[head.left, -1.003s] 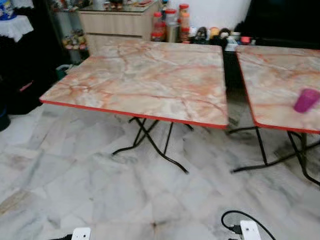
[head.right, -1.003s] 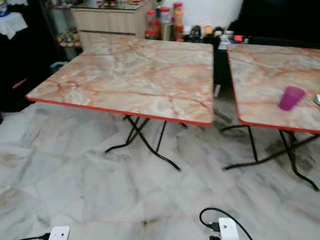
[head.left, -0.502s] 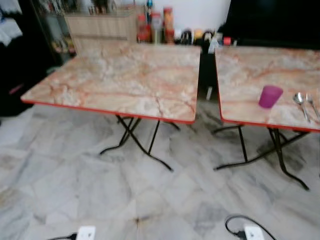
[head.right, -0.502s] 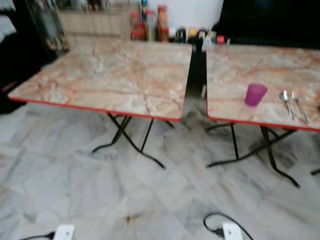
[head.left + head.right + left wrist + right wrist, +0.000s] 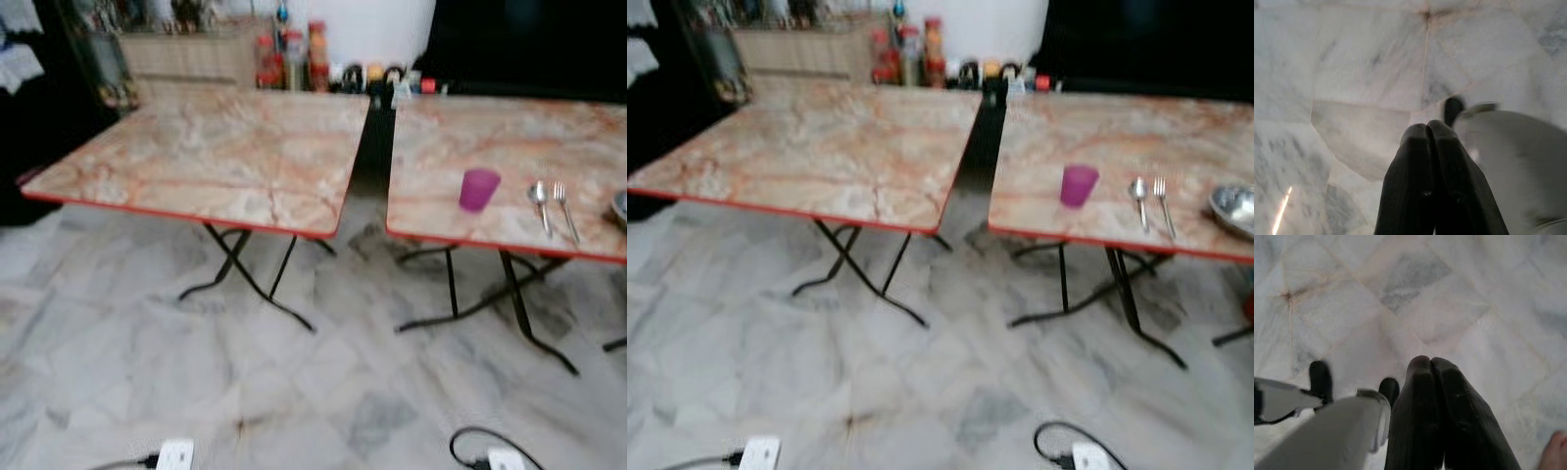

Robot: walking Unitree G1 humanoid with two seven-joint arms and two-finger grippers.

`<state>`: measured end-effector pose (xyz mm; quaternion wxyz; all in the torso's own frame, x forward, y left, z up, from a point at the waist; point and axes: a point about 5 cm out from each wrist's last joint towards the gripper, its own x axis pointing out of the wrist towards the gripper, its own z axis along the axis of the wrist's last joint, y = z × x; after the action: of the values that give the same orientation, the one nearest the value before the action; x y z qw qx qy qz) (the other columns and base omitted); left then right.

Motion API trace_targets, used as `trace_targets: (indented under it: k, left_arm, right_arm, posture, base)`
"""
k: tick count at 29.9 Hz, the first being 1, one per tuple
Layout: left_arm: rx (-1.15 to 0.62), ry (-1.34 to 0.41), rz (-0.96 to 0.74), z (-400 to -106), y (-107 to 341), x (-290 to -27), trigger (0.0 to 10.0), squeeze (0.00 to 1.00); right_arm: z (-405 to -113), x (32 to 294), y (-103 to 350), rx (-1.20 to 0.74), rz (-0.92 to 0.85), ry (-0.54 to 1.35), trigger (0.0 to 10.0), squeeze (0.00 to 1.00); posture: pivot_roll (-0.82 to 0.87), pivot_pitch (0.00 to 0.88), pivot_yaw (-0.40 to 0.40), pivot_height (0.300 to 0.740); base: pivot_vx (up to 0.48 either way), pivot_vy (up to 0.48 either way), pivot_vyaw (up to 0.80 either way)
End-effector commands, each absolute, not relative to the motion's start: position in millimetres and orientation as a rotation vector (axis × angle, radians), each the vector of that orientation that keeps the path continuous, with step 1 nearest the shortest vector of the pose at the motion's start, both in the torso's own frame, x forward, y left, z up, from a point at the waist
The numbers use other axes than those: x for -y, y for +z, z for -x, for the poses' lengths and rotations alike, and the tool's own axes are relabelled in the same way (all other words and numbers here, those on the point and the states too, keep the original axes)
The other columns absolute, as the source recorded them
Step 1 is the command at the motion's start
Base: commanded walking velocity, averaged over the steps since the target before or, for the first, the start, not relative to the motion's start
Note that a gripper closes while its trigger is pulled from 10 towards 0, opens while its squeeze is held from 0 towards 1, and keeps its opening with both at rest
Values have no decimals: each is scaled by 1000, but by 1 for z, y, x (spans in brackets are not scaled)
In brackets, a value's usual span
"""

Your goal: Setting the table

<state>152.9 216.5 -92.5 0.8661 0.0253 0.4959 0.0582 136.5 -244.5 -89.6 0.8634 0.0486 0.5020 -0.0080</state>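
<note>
Nearest the robot, the marble floor point(image 5: 118, 372) carries 2 white power strips point(image 5: 174, 454), each with a black cable point(image 5: 470, 443). Both arms hang idle over this floor. The left tool point(image 5: 1427, 128) is clenched, fingers pressed together, grasping nothing and touching nothing. The right tool point(image 5: 1430, 363) is likewise clenched and empty, clear of the floor.

Beyond the floor stand 2 folding tables with a narrow gap between them. The left table point(image 5: 137, 201) is bare. The right table point(image 5: 1038, 230) carries the task items near its front edge: a purple cup point(image 5: 1079, 185), then a spoon point(image 5: 1139, 196) and a fork point(image 5: 1163, 204) lying side by side just beside each other, then a metal bowl point(image 5: 1234, 209) at the picture's right margin. The cup stands upright, apart from the cutlery.

Judgement: the task is at an early stage. The items sit grouped on 1 table and no place is laid out; no item is in either tool. The robot is well apart from both tables, so an approach precedes any pickup.

Behind the tables, a cabinet point(image 5: 186, 54) and a row of jars point(image 5: 289, 59) line the wall.
</note>
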Motion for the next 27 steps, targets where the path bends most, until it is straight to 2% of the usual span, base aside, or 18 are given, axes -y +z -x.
trace_targets:
  k: [1, 7, 12, 18, 27]
  left_arm:
    - [-1027, 142, -52, -153, -92, -220, 10000, 0]
    - [-1021, 146, -32, -154, -91, -221, 10000, 0]
    - [-1025, 136, -35, -152, -92, -220, 10000, 0]
    - [-1025, 134, -41, -154, -91, -222, 10000, 0]
    - [-1021, 126, -50, -156, -89, -224, 10000, 0]
  right_arm:
    - [-141, 242, -89, -1035, -104, -6, 10000, 0]
    - [-141, 241, -88, -1020, -120, -14, 10000, 0]
    - [-139, 241, -90, -1040, -111, -10, 10000, 0]
    - [-138, 239, -90, -1037, -118, -6, 10000, 0]
    - [-138, 238, -91, -1025, -127, -22, 10000, 0]
  posture:
    - [15, 18, -25, 740]
    - [6, 0, -16, 740]
    - [4, 0, -13, 740]
    - [1, 0, -11, 740]
    - [2, 0, -6, 740]
  base:
    - [0, 0, 0]
    - [52, 0, 0]
    - [409, 0, 0]
    - [428, 0, -529]
    - [437, 0, 0]
